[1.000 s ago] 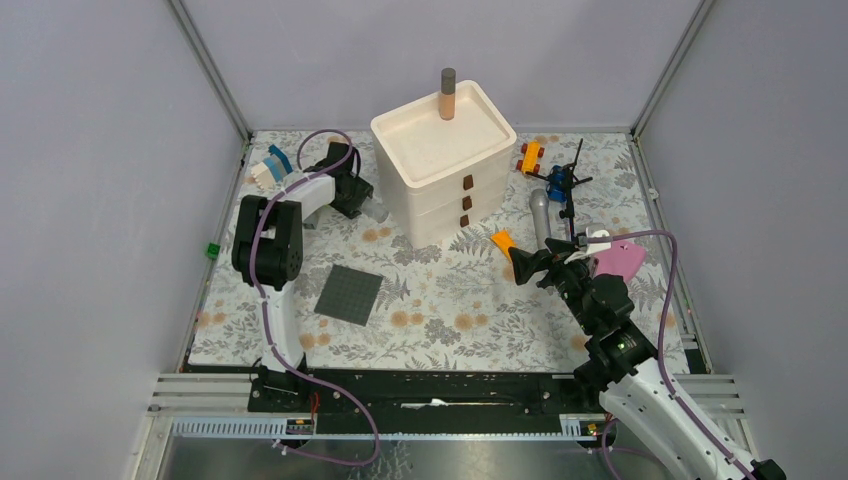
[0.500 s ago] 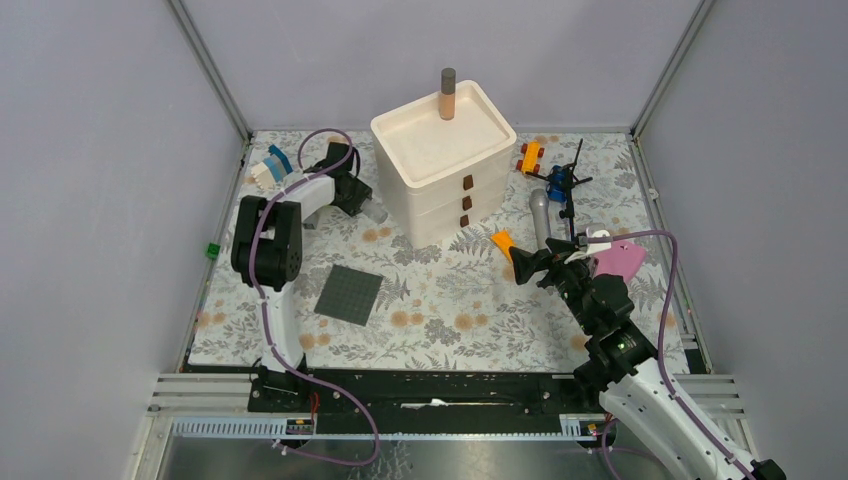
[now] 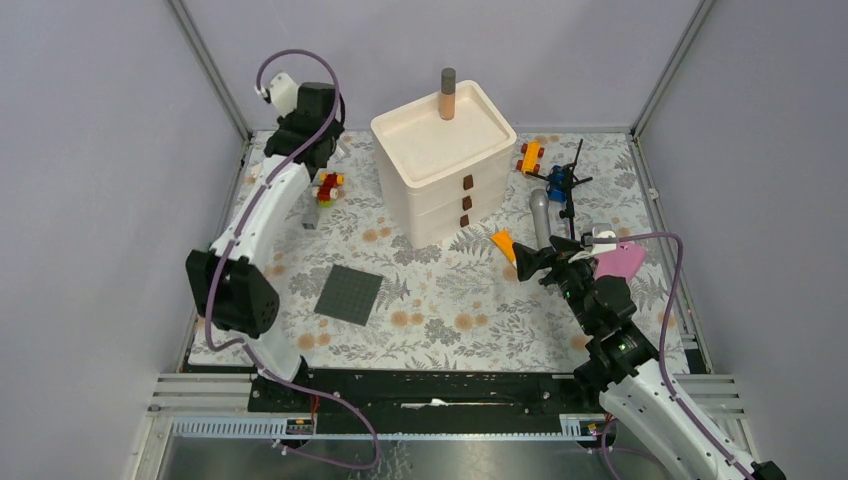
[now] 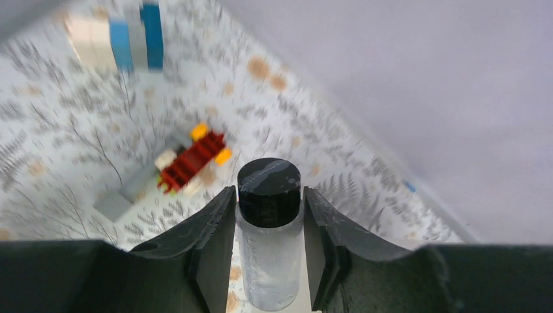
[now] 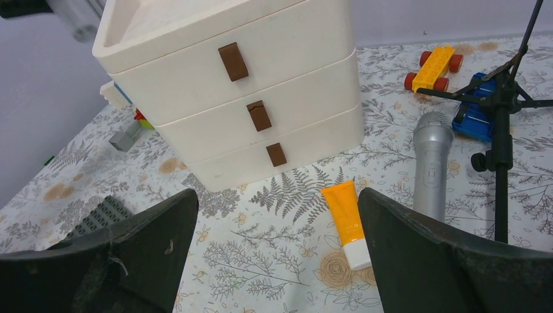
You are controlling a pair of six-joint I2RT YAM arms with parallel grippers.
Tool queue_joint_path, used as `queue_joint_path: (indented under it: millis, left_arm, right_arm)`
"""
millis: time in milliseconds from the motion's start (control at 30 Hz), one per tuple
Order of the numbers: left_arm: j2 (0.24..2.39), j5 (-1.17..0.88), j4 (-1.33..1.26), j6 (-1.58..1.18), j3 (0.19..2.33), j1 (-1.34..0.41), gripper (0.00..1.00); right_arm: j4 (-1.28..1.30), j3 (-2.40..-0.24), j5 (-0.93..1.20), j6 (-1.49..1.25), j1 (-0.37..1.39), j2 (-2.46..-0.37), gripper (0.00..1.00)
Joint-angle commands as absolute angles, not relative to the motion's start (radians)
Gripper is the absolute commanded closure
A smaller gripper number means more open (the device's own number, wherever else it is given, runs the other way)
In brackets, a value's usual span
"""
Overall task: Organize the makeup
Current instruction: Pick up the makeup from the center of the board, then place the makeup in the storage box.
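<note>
Makeup, item in hand: black-capped clear bottle (image 4: 268,261), pinched between the two fingers of the left gripper (image 4: 269,195). The pads press on the black cap, and the cap end points toward the wrist camera. The bottle is off the table, over the far-left corner near the back wall. Its clear body can be made out in the top view, at the right of the left gripper.

Below it on the floral mat (image 3: 440,300): a red-and-yellow brick cluster (image 4: 194,160), a grey brick (image 4: 124,199) just beside it, and white and blue bricks (image 4: 117,42) further off.

Dark-capped beige tube (image 3: 447,95): upright on the tray top of the white three-drawer unit (image 5: 293,98), at the back. All three drawers are closed.

Orange tube (image 5: 345,218): flat on the mat, just in front of the unit's right corner, white cap toward the arms. Silver-grey microphone (image 5: 432,163): flat beside it to the right, apart from it.

Right gripper (image 5: 277,195): jaws spread wide and holding nothing, above the mat just short of the orange tube.

Other items: an orange toy car (image 3: 530,157), a blue toy (image 5: 475,117) under a black stand (image 5: 502,124), a dark grey baseplate (image 3: 349,293), a pink item (image 3: 620,260) by the right arm and a small green brick (image 3: 213,250) off the mat's left edge.
</note>
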State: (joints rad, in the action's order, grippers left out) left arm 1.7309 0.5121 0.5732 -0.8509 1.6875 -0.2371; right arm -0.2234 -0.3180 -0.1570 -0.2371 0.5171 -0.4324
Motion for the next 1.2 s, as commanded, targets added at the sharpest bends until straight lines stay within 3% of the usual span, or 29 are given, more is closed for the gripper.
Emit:
queue_joint_path:
  millis: [0, 67, 233, 600, 867, 1167]
  left_arm:
    - [1.599, 0.784, 0.502, -0.609, 1.79, -0.31, 1.0]
    - [1.555, 0.816, 0.369, -0.45, 1.789, -0.366, 1.0]
    - [1.504, 0.612, 0.038, -0.132, 1.74, -0.476, 1.0]
    - [1.544, 0.112, -0.386, 0.075, 1.547, -0.5, 1.0]
    - [1.693, -0.058, -0.426, 0.072, 1.614, -0.499, 1.0]
    - [1.81, -0.078, -0.506, 0.035, 1.651, -0.488, 1.0]
  right_arm:
    - [-0.281, -0.318, -0.197, -0.245, 0.522, -0.415, 0.0]
    - [-0.28, -0.318, -0.213, -0.245, 0.522, -0.405, 0.0]
    - [-0.3, -0.309, -0.246, -0.235, 0.521, -0.385, 0.0]
    - [-0.298, -0.32, -0.253, -0.254, 0.521, -0.387, 0.0]
    - [-0.3, -0.304, -0.263, -0.254, 0.522, -0.378, 0.0]
    - [-0.301, -0.296, -0.276, -0.23, 0.522, -0.377, 0.0]
